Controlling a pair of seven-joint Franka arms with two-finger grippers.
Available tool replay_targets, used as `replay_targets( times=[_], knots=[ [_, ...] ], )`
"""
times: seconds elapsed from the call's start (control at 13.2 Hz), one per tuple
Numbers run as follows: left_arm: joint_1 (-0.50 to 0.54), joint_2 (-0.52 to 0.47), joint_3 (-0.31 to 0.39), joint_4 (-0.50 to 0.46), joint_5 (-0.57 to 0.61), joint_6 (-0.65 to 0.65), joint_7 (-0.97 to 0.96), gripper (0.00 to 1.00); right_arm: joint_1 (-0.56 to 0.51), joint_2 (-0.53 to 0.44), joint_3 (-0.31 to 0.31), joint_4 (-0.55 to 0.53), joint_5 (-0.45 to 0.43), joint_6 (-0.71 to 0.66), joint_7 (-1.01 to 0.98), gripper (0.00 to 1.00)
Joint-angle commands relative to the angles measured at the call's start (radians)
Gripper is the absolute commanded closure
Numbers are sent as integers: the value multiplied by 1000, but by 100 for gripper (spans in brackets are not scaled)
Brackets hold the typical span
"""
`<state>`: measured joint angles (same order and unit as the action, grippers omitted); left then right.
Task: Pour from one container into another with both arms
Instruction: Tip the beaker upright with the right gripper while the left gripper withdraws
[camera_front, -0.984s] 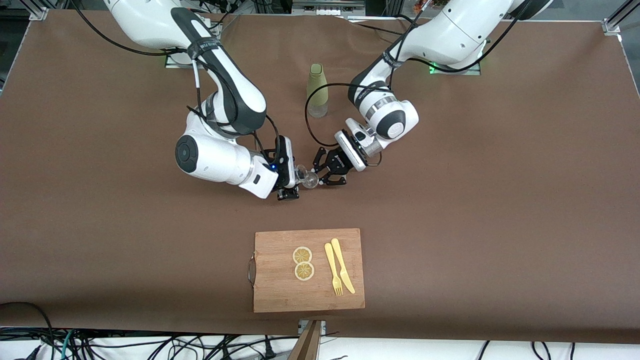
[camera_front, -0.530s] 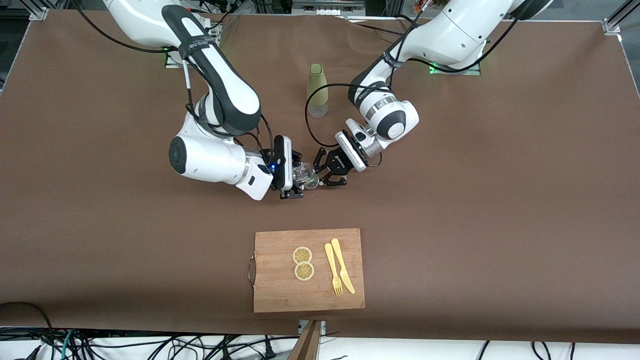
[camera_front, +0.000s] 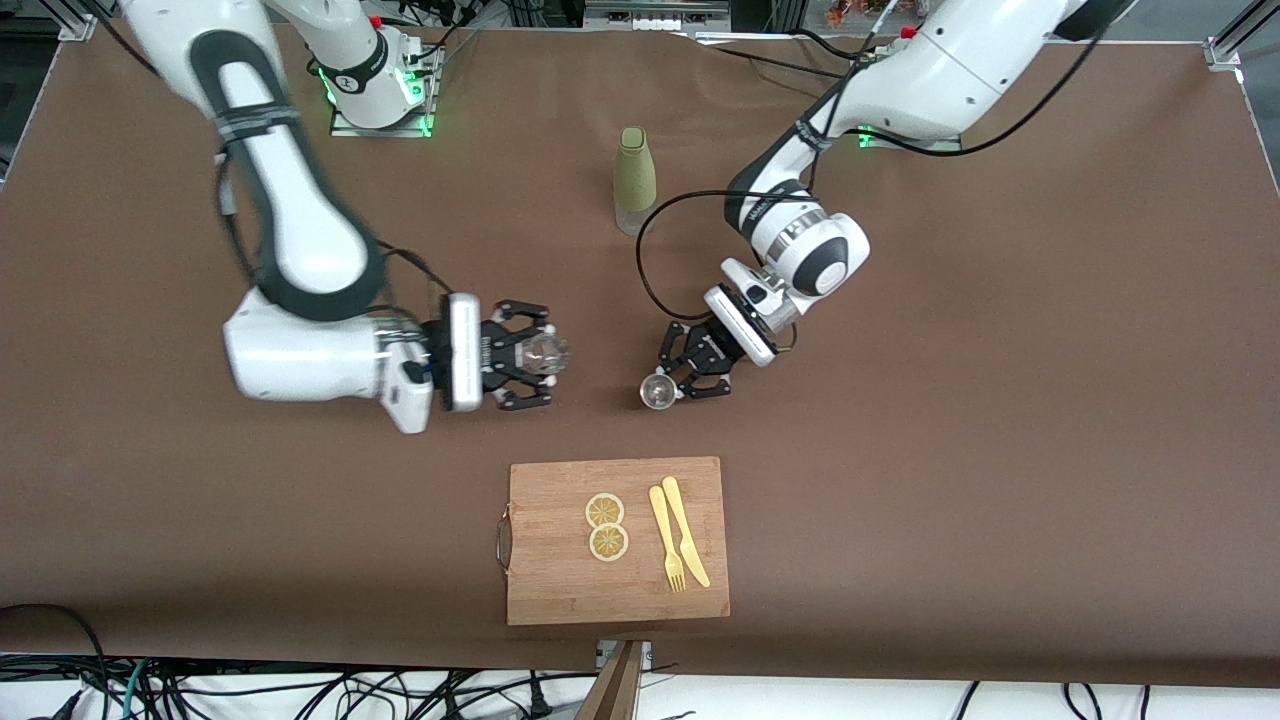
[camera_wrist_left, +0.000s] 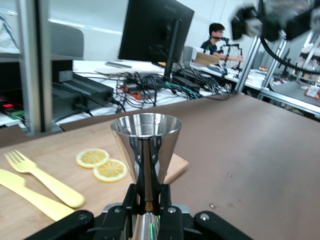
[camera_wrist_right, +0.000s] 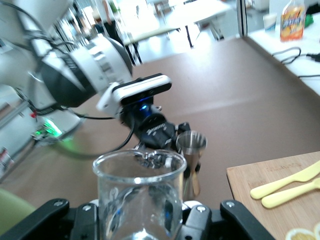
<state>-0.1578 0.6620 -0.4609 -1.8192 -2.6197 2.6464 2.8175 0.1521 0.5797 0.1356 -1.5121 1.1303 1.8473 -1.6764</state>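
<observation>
My right gripper is shut on a clear glass, holding it upright over the bare table toward the right arm's end. The right wrist view shows the glass close up between the right gripper's fingers. My left gripper is shut on a small steel jigger, low over the table beside the glass. The cone-shaped jigger stands upright in the left gripper. I cannot tell whether it touches the table. A clear gap separates the two vessels.
A green bottle stands between the arms' bases. A wooden cutting board lies nearer the camera, carrying two lemon slices, a yellow fork and a knife. Brown table surface surrounds everything.
The grippers were together, glass against jigger. The right arm has swung away toward its end of the table with the glass. The left gripper has shifted toward the camera with the jigger.
</observation>
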Motion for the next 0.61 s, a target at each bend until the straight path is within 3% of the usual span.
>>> replay_targets(
  times=[0.0,0.23,0.38,0.53],
  knots=[
    [234,-39,-184,-92,-136,3,364,100,-119,28,16,-16,86,-162,-89,88],
    [372,-64,-248,-153,-8,6,262,100,-228,71,13,-22,98,-293,-144,88],
    [359,-56,-259,-134,-16,30,173,100,-296,124,9,-25,60,-354,-234,86],
    [353,-56,-259,-77,-16,165,107,100,-345,202,3,-28,23,-391,-386,86]
  ],
)
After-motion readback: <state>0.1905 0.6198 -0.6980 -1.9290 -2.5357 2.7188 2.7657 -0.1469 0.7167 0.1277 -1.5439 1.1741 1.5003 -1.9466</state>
